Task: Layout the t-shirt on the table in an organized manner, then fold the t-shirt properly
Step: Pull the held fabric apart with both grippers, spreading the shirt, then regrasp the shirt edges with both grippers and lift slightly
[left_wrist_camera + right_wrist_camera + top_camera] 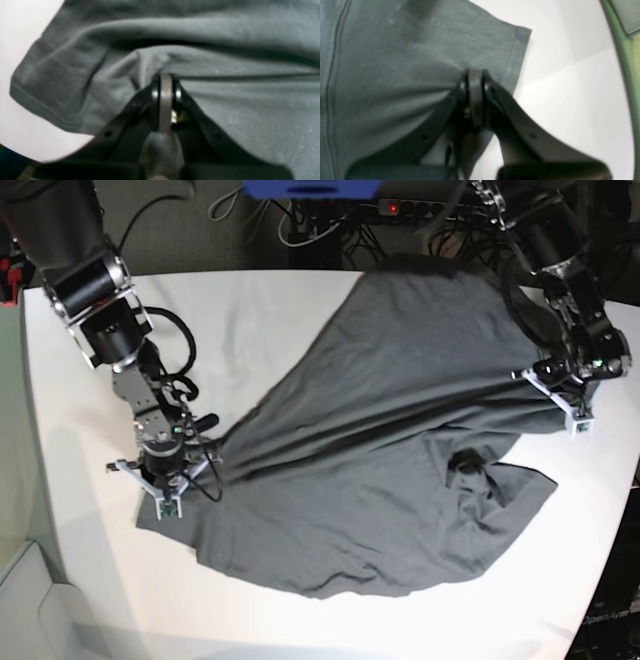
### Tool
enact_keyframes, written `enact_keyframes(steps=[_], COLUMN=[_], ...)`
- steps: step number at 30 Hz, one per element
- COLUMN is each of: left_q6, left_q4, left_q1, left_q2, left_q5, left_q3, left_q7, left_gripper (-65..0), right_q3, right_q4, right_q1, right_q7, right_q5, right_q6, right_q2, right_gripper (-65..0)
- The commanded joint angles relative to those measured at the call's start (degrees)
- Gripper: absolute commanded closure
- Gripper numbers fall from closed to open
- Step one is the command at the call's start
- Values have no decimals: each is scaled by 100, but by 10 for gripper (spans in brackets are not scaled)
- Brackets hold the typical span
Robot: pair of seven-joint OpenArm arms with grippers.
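The dark grey t-shirt [400, 430] lies stretched and wrinkled across the white table [270, 310], pulled between both arms. My left gripper [572, 402] is at the shirt's right edge in the base view. In the left wrist view it [165, 80] is shut on a pinch of the t-shirt [225, 37] beside a hemmed sleeve. My right gripper [166, 492] is at the shirt's left corner. Seen from the right wrist, it [475, 75] is shut on the t-shirt [382, 62] near a stitched hem. A small bunched fold [467, 465] sits on the cloth.
Cables and a power strip [400, 205] run behind the table's far edge, next to a blue box [310, 188]. A green curved edge [625, 50] shows at the right of the right wrist view. Bare table [570, 100] lies beside the sleeve.
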Motion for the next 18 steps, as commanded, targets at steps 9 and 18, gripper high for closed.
enact_keyframes(steps=[9,18], left_q6=[24,24], left_q4=[230,968], left_q1=[-808,-949], left_q2=[-34,555], left_q5=[0,-9], left_q3=[-15,794], left_q7=[9,352], left_gripper=[-4,-4], right_q3=[-2,7], right_q4=[-182,829], right_q1=[-790,-1177], right_q7=[-1305,-1323], right_q5=[493,493], right_q6=[8,-28], right_q2=[231,363], right_gripper=[0,0])
